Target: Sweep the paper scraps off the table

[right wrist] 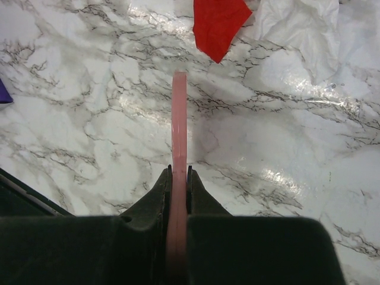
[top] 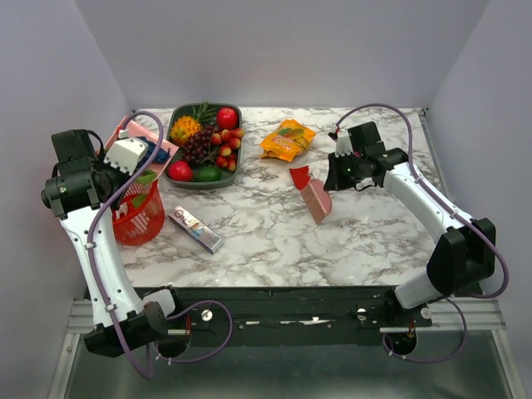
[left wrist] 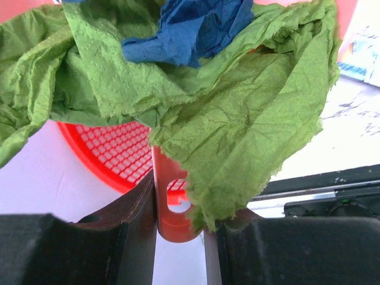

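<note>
My left gripper is shut on the handle of the pink dustpan, held tilted above the red mesh basket. Green and blue paper scraps lie crumpled in the pan, the green one hanging over the handle. My right gripper is shut on a pink brush, whose head points at the marble table. A red paper scrap lies on the table just beyond the brush, also in the right wrist view.
A dark fruit tray holds round fruits and grapes at the back. An orange snack bag lies right of it. A silver wrapped bar lies beside the basket. A white crumpled piece lies right of the red scrap.
</note>
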`<action>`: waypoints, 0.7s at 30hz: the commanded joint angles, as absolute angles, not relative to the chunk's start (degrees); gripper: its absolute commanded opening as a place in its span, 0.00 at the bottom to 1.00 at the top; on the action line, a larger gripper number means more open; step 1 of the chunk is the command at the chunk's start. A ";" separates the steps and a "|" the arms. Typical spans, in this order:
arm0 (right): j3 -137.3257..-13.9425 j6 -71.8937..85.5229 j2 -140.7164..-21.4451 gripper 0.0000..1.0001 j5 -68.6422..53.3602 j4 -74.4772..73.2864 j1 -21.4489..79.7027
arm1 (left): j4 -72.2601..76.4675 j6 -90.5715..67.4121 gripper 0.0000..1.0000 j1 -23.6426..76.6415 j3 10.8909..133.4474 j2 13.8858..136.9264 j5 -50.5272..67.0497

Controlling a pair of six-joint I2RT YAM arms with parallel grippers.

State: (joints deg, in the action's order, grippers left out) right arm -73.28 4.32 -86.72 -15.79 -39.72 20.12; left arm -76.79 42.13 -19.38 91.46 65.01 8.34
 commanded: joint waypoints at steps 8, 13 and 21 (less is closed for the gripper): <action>-75.23 5.62 -87.71 0.00 -18.02 -39.99 19.78 | -86.84 62.12 0.00 -37.61 92.71 68.02 2.81; -75.06 5.97 -87.89 0.00 -18.19 -39.11 19.78 | -84.22 69.86 0.00 -39.73 94.31 70.84 -2.35; -74.27 6.33 -87.19 0.00 -18.46 -38.14 19.78 | -71.29 84.72 0.00 -37.71 86.49 65.14 -9.75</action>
State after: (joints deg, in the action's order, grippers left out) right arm -73.60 5.56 -87.39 -16.86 -39.77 20.12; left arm -75.79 73.95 -39.09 90.15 68.93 -3.53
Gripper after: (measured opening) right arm 0.120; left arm 0.379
